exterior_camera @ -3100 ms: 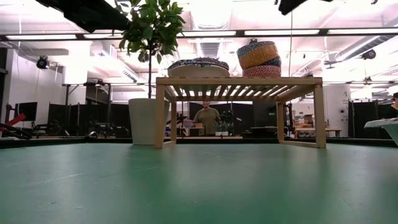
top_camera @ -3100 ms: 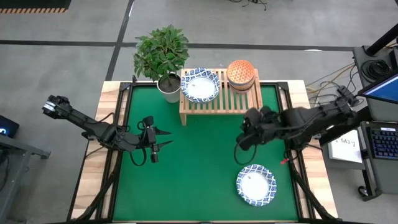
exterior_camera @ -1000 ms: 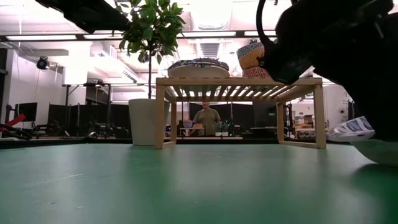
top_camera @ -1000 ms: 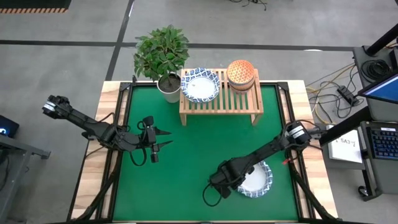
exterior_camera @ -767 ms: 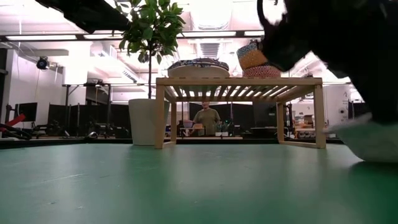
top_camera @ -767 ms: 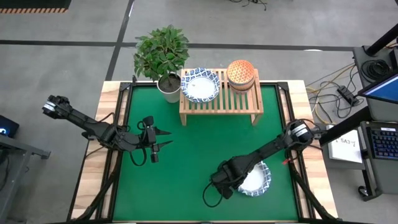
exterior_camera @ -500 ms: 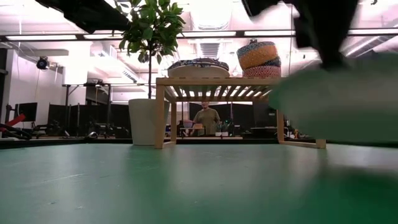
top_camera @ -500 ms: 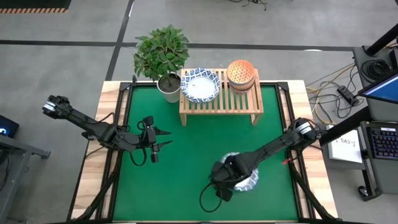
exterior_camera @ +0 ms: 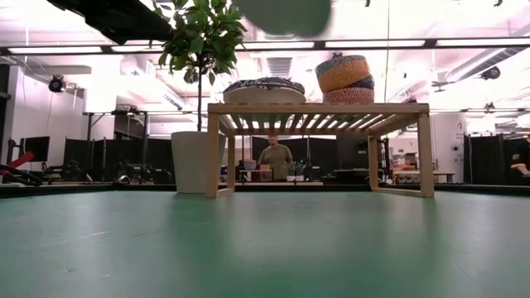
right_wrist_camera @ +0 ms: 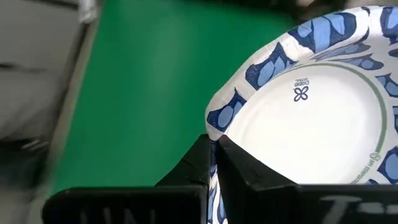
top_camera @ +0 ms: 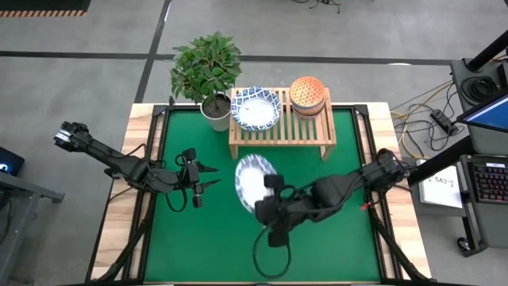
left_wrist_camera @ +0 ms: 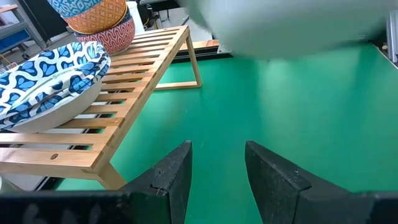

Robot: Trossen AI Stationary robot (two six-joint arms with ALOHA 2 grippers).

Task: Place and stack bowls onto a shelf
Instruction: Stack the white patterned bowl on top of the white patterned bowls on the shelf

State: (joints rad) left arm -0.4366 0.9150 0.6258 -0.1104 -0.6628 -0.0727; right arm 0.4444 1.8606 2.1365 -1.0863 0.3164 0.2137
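A: Status?

B: Carry step. My right gripper [right_wrist_camera: 213, 163] is pinching the rim of a white bowl [top_camera: 252, 181], held tilted in the air over mid-mat, just in front of the shelf [top_camera: 282, 127].

A: Next?

B: I'd say level it, bring it over the white bowls on the shelf [top_camera: 255, 107], lower until it nests, then let go. Watch the plant [top_camera: 206, 67] beside that end.

A: Left?

B: Left gripper [top_camera: 208, 175] waits over the mat's left side, fingers spread, holding nothing.

A: Count?

B: One bowl in hand. On the shelf: a white stack, number in it I can't tell, and a small-bowl stack [exterior_camera: 344, 79]; I make out three.
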